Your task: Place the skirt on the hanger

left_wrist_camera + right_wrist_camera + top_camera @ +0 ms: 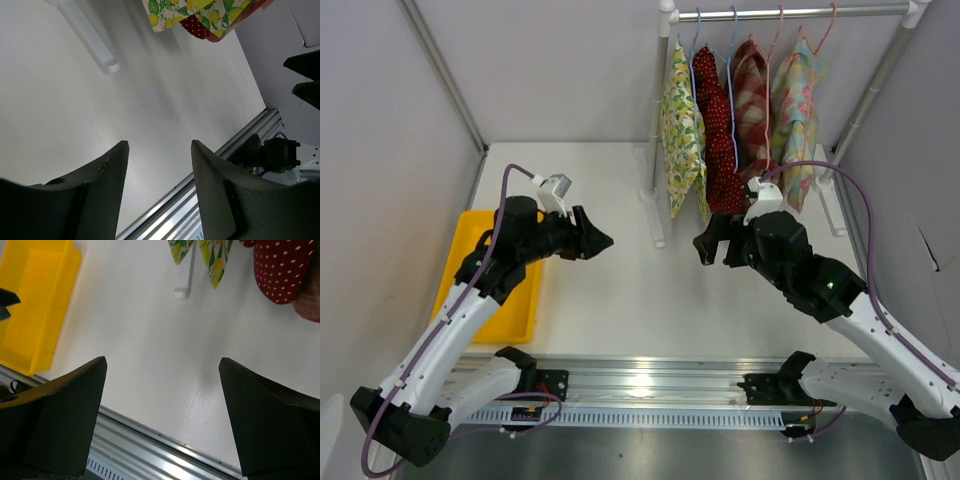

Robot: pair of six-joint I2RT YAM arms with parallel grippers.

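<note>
Top view: white matte table (630, 290), ribbed aluminium rail (650, 385) along the near edge. A white tube rack (790, 12) stands at the back right. Four garments hang from it on thin wire hangers (781, 20) with blue and pink hooks: lemon-print skirt (678, 130), red polka-dot skirt (718, 130), plaid skirt (752, 95), pastel floral skirt (795, 110). All are soft, draped cloth, packed side by side. A yellow plastic tray (515, 310), rectangular with a shallow rim, sits at the left, partly under the left arm. The left gripper (595, 240) and right gripper (705, 245) face each other over mid-table, well apart

Left wrist: left gripper (159, 150) has black matte curved fingers, jaws apart with only bare table between. Lemon-print and red dotted hems show at the top, with the rounded white rack foot (95, 45) flat on the table

Right wrist: right gripper (162, 365) jaws are spread wide, holding nothing. The tray lies at the top left, the red dotted and lemon hems dangle at the top, and faint wood grain shows in the tabletop
</note>
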